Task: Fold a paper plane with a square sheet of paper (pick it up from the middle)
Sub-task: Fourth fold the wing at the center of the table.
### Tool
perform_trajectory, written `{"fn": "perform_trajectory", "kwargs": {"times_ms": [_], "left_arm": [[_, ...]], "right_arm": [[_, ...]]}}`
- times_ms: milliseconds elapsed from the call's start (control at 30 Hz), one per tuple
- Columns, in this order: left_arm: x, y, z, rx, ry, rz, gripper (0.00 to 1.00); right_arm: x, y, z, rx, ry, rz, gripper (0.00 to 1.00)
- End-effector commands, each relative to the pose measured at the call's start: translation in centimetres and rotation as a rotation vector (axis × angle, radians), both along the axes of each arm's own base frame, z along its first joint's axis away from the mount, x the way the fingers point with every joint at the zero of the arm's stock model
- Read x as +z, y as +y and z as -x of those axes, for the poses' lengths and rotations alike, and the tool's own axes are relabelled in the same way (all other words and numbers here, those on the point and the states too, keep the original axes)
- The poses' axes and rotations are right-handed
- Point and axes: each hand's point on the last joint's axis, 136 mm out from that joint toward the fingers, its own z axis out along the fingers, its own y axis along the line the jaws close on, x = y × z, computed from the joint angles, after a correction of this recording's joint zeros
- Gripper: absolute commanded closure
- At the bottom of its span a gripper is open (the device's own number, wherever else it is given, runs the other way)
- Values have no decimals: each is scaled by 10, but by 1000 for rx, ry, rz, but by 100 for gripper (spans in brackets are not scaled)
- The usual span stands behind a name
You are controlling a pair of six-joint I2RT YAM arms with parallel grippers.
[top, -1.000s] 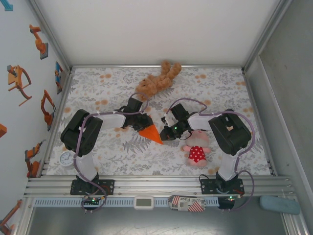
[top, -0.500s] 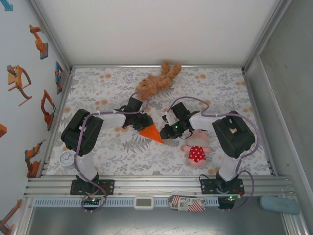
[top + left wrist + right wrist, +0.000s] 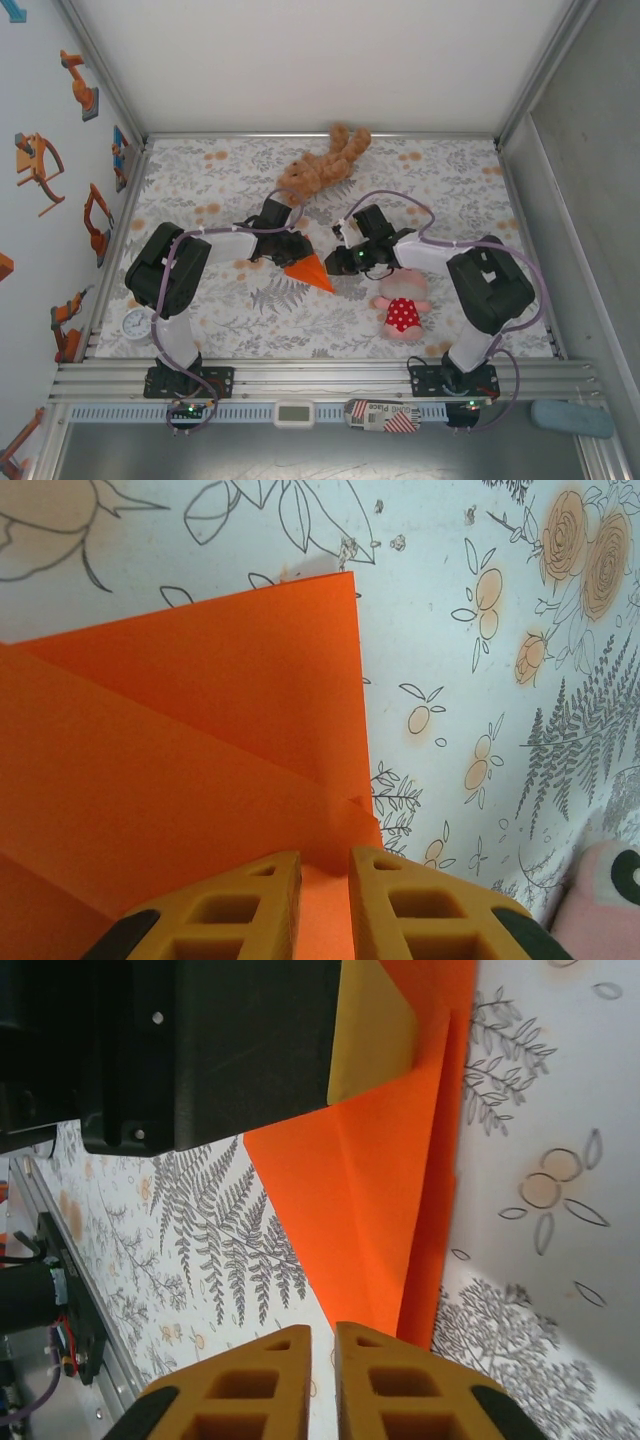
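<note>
Top view, paper: the paper plane lies flat on the surface between the 2 arms, sharp point toward the near right.
Top view, arms: the left end effector sits on the wide end. The right end effector is just beside the point.
Top view, bystanders: the plush bear is beyond and the pink doll is near right, both apart from the paper.
Left wrist, grip: the left end effector is narrow. The orange sheet runs into the slit between its fingers, which reads as a pinch on the layered edge.
Left wrist, folds: 2 diagonal flaps overlap, with a small crumple at the edge beside the fingers.
Right wrist, state: the right end effector has its tips almost together, with nothing seen between them. The paper's narrow end reaches just ahead of them.
Right wrist, anchor: the left finger pad rests on the far end.
Step, judged: pressing the long crease toward the point.
Doing it well: use the left pinch as a firm anchor. Run the closed right tips low along the fold, from the anchor outward. Press lightly, because thin paper buckles or drags. Lift off before the point snags.
</note>
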Motion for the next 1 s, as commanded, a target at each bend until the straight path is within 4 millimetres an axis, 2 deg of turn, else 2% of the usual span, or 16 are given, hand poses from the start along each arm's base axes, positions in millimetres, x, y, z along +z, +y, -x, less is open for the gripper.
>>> {"fn": "perform_trajectory", "kwargs": {"times_ms": [0, 133, 333, 633, 967], "left_arm": [[-27, 16, 13, -4, 66, -79, 79], [-28, 16, 14, -4, 73, -81, 79], [-29, 17, 15, -5, 79, -85, 79], [-33, 20, 17, -4, 87, -103, 79], [-41, 26, 20, 7, 116, -138, 79]], "right_arm": [[11, 22, -7, 26, -4, -60, 90], [-1, 31, -8, 45, 12, -33, 95], [-22, 31, -11, 43, 25, 20, 97], [-47, 18, -1, 43, 60, 97, 99], [-58, 6, 13, 73, 87, 144, 99]]}}
